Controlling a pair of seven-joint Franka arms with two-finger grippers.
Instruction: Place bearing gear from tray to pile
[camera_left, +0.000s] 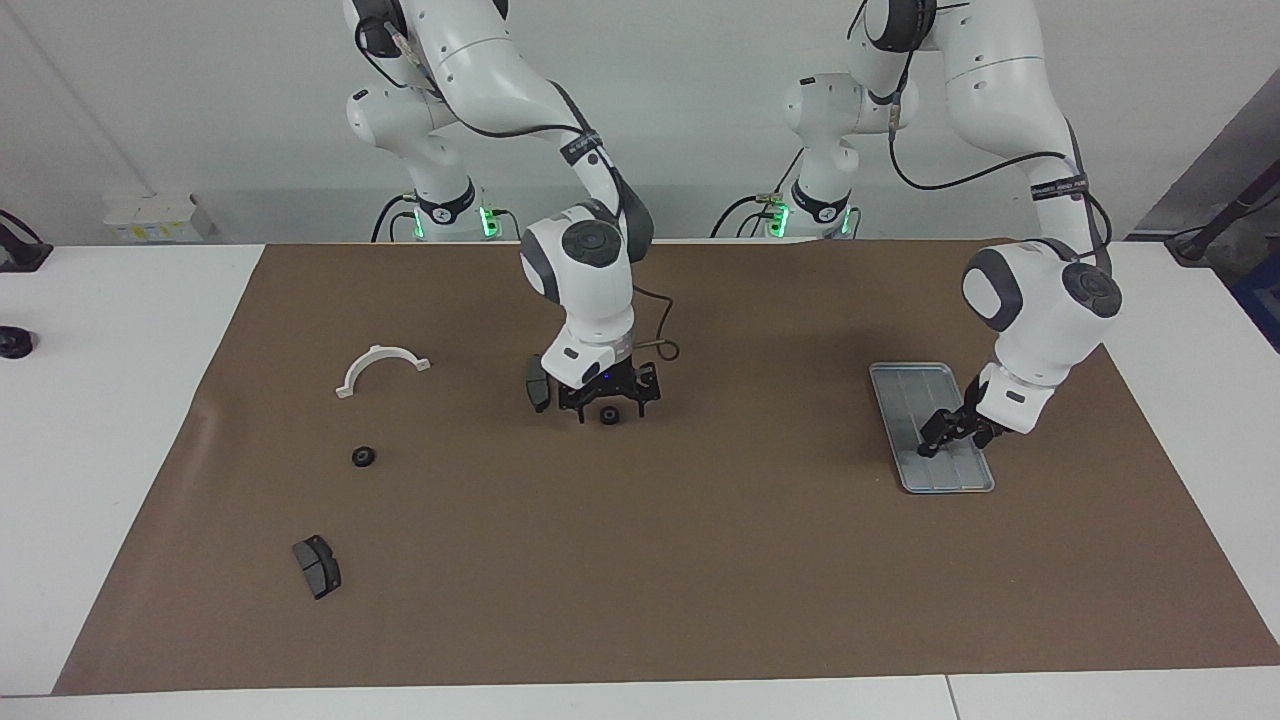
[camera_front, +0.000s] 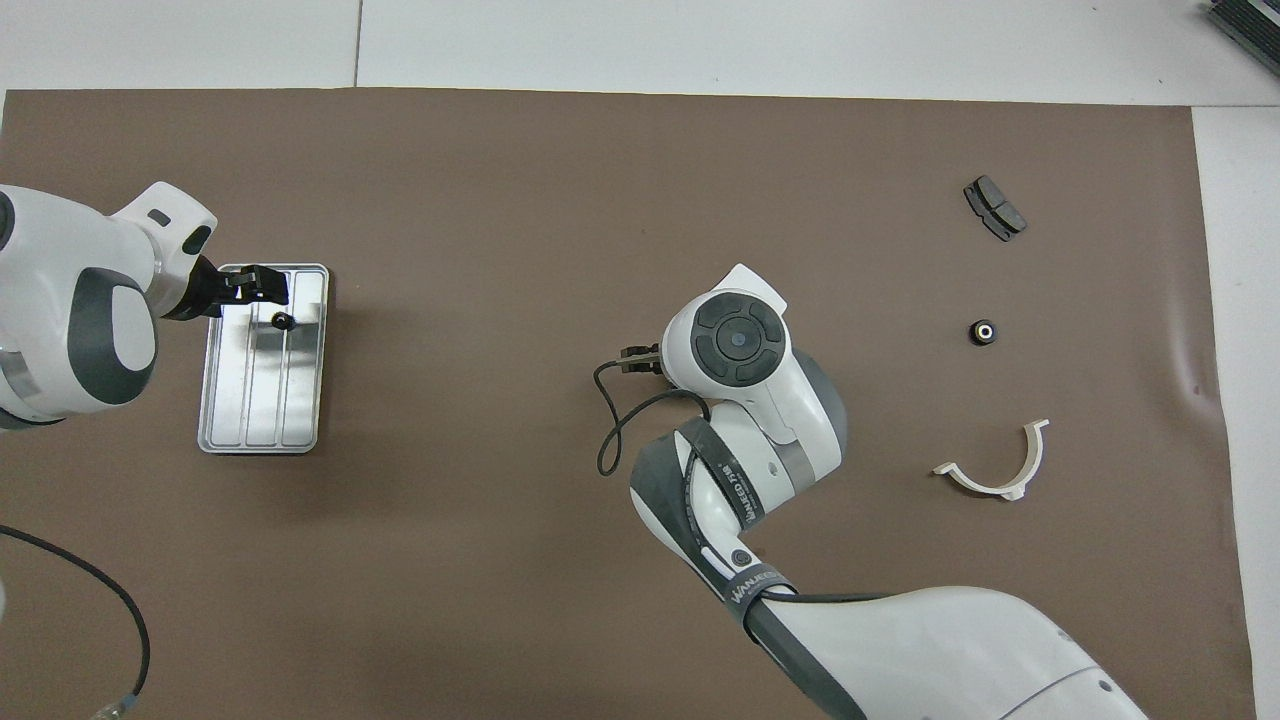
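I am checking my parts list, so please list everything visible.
tray: 1, silver-grey, left arm's end of mat.
gears: 3, black; one on tray, one mid-mat, one toward right arm's end.
pads: 2, dark grey; one beside middle gear, one farthest from robots.
bracket: 1, white, toward right arm's end.
mat: 1, brown, on table.
table: 1, white.
left gripper: black, over tray.
right gripper: black, open, over middle gear.

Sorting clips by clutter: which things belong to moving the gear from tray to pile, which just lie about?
Job: tray, gear in it, left hand over tray; pile's bracket, brake pads, loose gears; right hand over one loose gear.
Lying about: black part on white tabletop.
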